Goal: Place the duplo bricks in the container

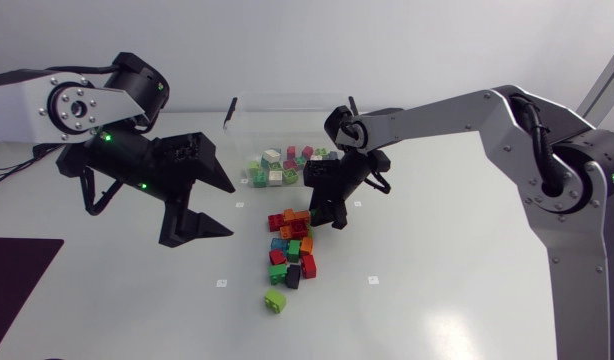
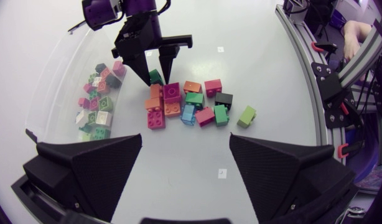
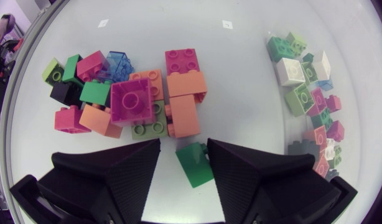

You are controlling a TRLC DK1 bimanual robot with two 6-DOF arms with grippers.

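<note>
Right tool [image 3: 183,144] open, straddling a green brick [image 3: 195,165], not clamped. Left tool [image 1: 233,209] open, empty. Some bricks [image 1: 275,168] in container [image 1: 287,96]; dozen-odd pile [image 1: 292,250] left on counter [image 1: 437,290].

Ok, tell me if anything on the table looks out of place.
One lime-green duplo brick lies alone on the white table, apart from the multicoloured brick pile. Otherwise nothing stands out.

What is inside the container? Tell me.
Loose duplo bricks, green, white and pink, lie in the clear container. The right arm covers its right end; anything there is hidden.
</note>
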